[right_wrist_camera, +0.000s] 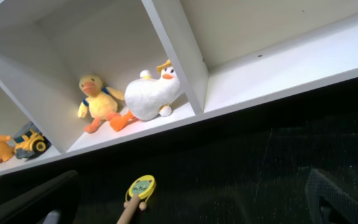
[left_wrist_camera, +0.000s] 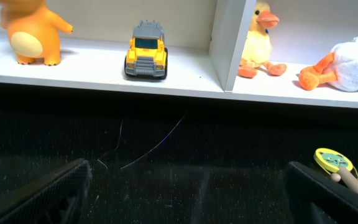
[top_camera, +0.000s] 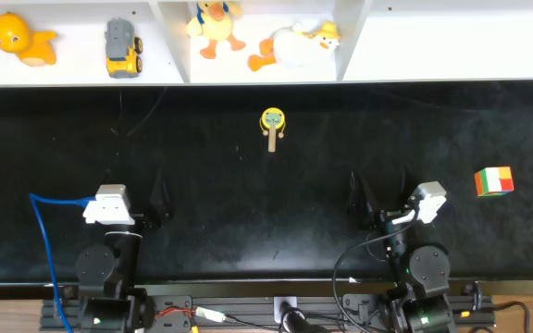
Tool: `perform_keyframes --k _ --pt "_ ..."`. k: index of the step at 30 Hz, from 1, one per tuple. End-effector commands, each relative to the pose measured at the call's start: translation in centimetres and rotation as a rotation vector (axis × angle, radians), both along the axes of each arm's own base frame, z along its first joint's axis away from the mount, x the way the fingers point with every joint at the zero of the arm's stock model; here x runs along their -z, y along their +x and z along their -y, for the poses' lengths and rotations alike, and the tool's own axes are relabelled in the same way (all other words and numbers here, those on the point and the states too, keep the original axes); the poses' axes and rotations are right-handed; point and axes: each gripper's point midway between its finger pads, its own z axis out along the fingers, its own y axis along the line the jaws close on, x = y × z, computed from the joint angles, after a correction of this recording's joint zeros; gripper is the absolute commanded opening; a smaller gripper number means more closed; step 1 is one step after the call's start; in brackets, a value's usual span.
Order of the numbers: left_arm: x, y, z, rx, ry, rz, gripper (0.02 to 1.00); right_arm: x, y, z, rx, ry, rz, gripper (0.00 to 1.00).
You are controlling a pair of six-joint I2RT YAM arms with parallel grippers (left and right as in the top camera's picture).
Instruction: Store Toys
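A small yellow rattle on a wooden handle [top_camera: 273, 125] [left_wrist_camera: 337, 165] [right_wrist_camera: 138, 191] lies on the black tabletop just in front of the white shelf [top_camera: 266, 74]. A red, white and green cube [top_camera: 493, 181] sits on the mat at the right. In the shelf's left bay stand an orange dinosaur figure [top_camera: 21, 40] [left_wrist_camera: 33, 31] and a yellow and grey toy truck [top_camera: 123, 49] [left_wrist_camera: 146, 51]. The middle bay holds a yellow plush duck [top_camera: 215, 26] [left_wrist_camera: 260, 38] [right_wrist_camera: 95, 99] and a white plush duck [top_camera: 294, 46] [right_wrist_camera: 151, 93]. My left gripper [top_camera: 160, 199] and right gripper [top_camera: 378, 196] are both open near their bases, holding nothing.
The shelf's right bay [top_camera: 452, 42] [right_wrist_camera: 278, 37] holds nothing. A blue cable [top_camera: 44, 231] runs by the left arm's base. Open black mat lies between the grippers and the shelf.
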Motion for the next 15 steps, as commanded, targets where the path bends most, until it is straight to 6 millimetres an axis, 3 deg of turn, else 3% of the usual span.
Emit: perform_keyframes --k 1,7,15 --pt "-0.1 -0.1 0.3 0.018 -0.02 0.004 0.998 0.1 -0.3 -1.1 -0.065 0.001 0.011 0.996" --pt "-0.1 -0.1 0.3 0.018 -0.02 0.004 0.996 -0.1 -1.2 -3.4 -0.212 0.023 -0.008 0.998" --pt "-0.1 -0.1 0.3 0.018 -0.02 0.004 0.998 -4.9 -2.7 -5.1 -0.33 0.006 -0.135 0.996"
